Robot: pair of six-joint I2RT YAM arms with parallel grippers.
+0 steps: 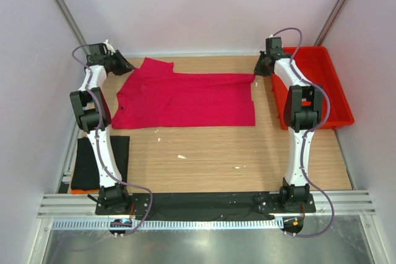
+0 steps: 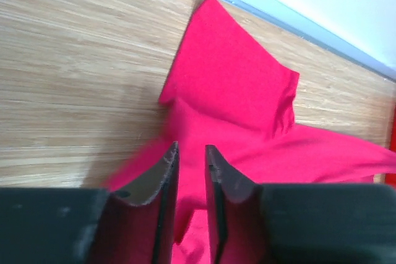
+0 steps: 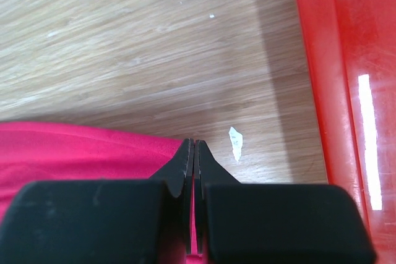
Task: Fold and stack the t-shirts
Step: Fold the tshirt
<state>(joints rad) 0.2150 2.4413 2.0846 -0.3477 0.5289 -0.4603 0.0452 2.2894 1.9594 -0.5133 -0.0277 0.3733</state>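
I'm folding the plain crimson-pink cloth t-shirt, lying spread along the wooden worktop's far edge; the plain black cloth t-shirt is waiting at the near left edge. The right gripper is pinching the pink hem corner; the left gripper is hanging narrowly parted above a sleeve, gripping nothing. Next, I'm judging, it needs cloth. I'm reading no writing.

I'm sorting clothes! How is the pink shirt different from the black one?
The crimson-pink cloth t-shirt lies spread wide, far back; the black cloth t-shirt is a smaller rectangle, near left. Fingers of the right gripper pinch the pink one; no fingers hold the black one. Both lie on the wooden table.
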